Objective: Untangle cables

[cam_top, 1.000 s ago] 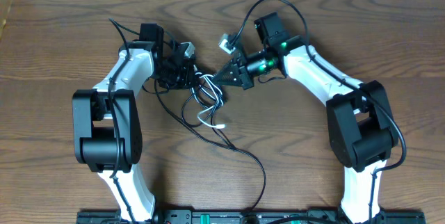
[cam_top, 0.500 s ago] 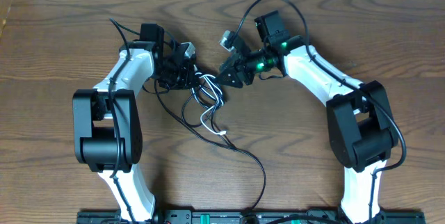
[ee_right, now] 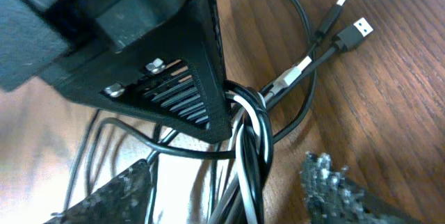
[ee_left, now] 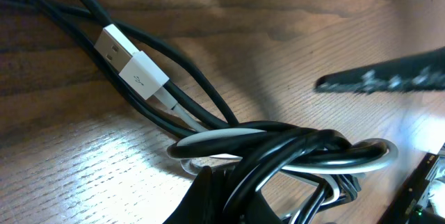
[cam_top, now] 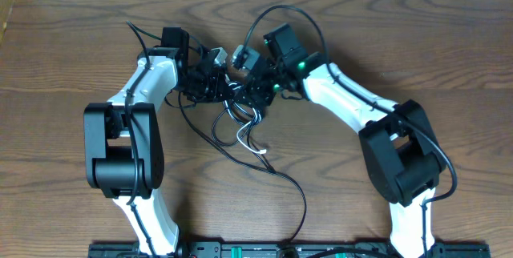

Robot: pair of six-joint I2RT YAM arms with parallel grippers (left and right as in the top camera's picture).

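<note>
cables [ee_left: 299, 144]: blk + white, knotted, lower centre; white plug [ee_left: 132, 64] upper left.
L end effector [ee_right: 221, 130]: clamped on cables.
R end effector [ee_right: 229, 182]: open.

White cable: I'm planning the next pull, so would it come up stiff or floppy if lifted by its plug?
Probably floppy: the white cable bends in loose curves. Likely light, being thin. It loops through the black cables, so lifting would probably drag them along.
</note>
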